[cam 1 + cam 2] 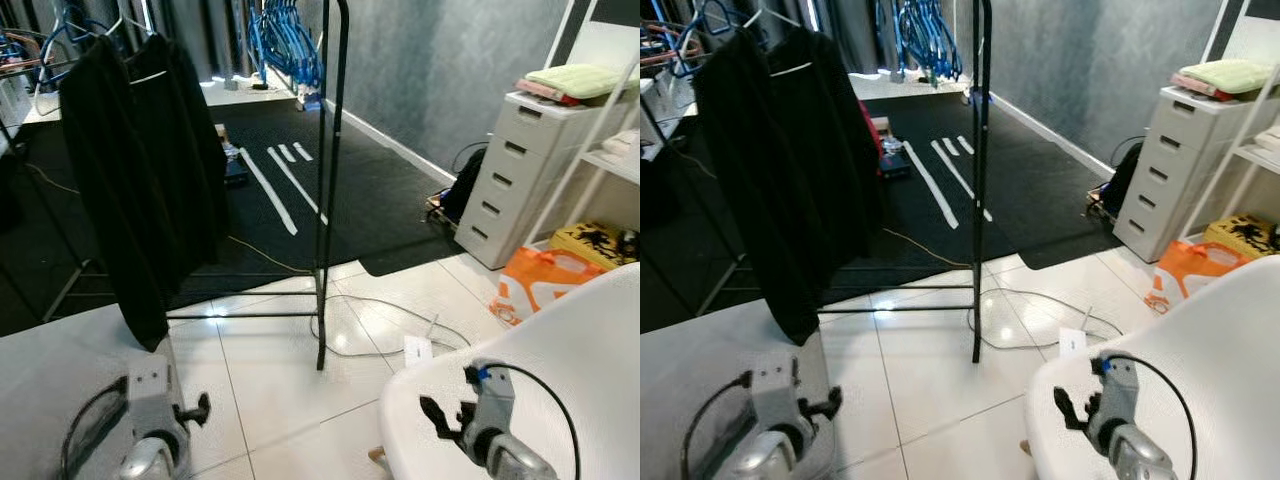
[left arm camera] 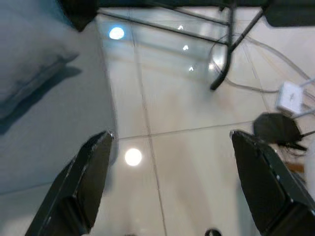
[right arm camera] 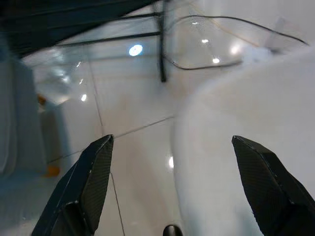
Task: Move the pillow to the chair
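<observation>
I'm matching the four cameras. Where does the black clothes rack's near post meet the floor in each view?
Left eye: rack post foots at lower centre, on white tiles.
Right eye: lower centre again.
Left wrist: rack post beside the adapter.
Right wrist: rack post beyond the chair rim.
Shared landmark: cable looping past its foot.

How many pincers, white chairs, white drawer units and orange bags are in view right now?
2 pincers: left pincer, right pincer, both open
1 white chair
1 white drawer unit
1 orange bag
Total: 5
</observation>
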Controlling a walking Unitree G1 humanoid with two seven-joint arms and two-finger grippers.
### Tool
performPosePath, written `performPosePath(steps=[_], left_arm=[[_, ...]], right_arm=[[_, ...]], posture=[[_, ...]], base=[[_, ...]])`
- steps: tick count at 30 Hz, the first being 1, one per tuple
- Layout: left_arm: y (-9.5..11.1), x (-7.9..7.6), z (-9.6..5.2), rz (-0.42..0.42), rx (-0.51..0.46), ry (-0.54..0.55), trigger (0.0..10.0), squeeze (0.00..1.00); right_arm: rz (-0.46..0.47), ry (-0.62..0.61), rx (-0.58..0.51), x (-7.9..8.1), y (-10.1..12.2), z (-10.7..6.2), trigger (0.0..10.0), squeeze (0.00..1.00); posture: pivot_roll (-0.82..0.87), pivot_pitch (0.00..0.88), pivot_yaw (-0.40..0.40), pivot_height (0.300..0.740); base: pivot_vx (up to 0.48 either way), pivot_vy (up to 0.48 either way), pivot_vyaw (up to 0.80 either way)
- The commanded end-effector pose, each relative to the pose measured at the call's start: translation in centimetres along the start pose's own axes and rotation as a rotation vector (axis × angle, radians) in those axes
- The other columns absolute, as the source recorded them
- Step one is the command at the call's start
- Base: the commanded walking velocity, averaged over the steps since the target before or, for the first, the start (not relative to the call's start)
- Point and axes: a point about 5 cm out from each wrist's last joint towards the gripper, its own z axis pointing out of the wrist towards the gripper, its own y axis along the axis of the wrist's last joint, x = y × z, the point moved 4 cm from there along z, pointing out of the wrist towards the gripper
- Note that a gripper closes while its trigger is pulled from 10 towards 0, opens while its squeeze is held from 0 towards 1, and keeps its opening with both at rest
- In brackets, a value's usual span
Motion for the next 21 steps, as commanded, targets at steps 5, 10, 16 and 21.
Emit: performPosePath(steps=[5,10,16,21], left_arm=[[0.2,0.7,1.1,0.000,-0.030,0.016,10.0,0.00],[-0.1,1.5,2.0,0.066,-0.006,0.028,10.0,0.00],[-1.5,2.0,2.1,0.123,0.048,0.034,10.0,0.00],[-2.3,2.3,2.0,0.150,0.066,0.061,10.0,0.00]], right_arm=[[-0.038,0.037,-0.016,0.6,1.4,0.6,10.0,0.00],[-0.032,0.037,-0.018,0.5,1.6,0.6,10.0,0.00],[-0.024,0.013,0.002,0.2,1.1,0.6,10.0,0.00],[-0.013,0.002,0.005,-0.1,1.0,0.6,10.0,0.00]], posture=[[-0.16,0.000,-0.038,0.740],[-0.15,0.000,-0.039,0.740],[-0.14,0.000,-0.030,0.740],[-0.13,0.000,-0.027,0.740]], base=[[0.000,0.000,0.80],[0.000,0.000,0.80],[0.000,0.000,0.80],[0.000,0.000,0.80]])
